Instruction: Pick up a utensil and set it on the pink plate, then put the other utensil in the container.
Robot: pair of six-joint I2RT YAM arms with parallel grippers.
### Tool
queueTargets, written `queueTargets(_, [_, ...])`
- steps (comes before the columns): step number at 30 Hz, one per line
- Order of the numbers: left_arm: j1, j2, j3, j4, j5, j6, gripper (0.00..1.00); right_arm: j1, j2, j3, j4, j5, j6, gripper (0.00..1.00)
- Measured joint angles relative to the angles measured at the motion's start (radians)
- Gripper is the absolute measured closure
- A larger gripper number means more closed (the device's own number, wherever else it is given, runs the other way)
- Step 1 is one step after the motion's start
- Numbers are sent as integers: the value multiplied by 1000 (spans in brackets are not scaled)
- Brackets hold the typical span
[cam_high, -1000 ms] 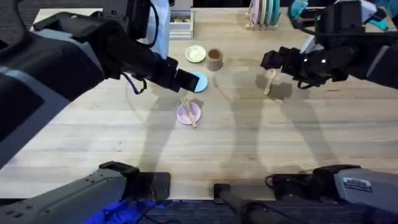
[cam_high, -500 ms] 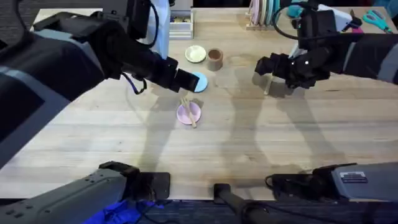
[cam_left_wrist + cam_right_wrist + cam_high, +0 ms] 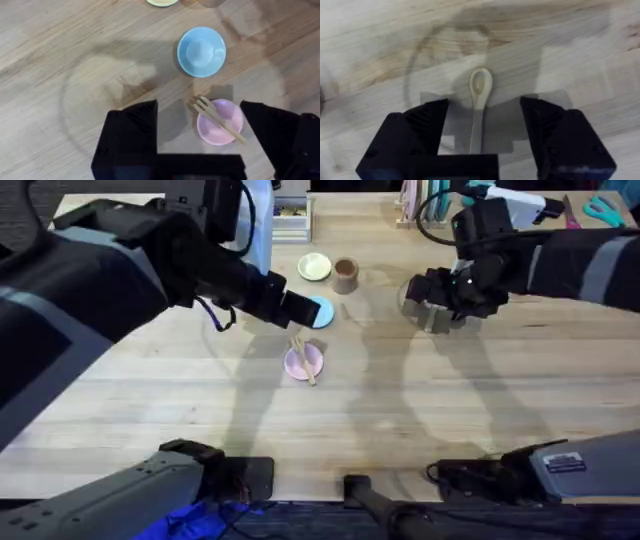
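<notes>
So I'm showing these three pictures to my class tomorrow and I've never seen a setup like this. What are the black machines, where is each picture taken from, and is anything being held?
These are two robot arms at a wooden table. One picture looks down from above; the other two come from cameras on each arm's wrist, with that arm's own fingers at the bottom.

On the table are a pink plate with a wooden fork lying across it, a blue plate, a yellow plate and a brown cup.

The left tool hangs open above the pink plate, holding nothing. The right tool is open too, its fingers either side of a wooden spoon lying on the table, not gripped yet.
</notes>
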Motion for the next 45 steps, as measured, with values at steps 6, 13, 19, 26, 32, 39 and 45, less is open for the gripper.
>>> queueTargets(6, [0,0,0,0,0,0,9,22,4,3,1,12,22,298])
queueTargets(13, [0,0,0,0,0,0,9,29,7,7,0,17,41,677])
queueTargets(19, [0,0,0,0,0,0,9,28,7,8,-4,21,58,800])
queueTargets(26, [0,0,0,0,0,0,9,28,7,12,-5,16,69,947])
queueTargets(32, [0,0,0,0,0,0,9,28,7,12,-6,16,70,950])
queueTargets(39, [0,0,0,0,0,0,9,28,7,12,-6,16,71,951])
queueTargets(45, [0,0,0,0,0,0,9,28,7,19,-10,12,59,954])
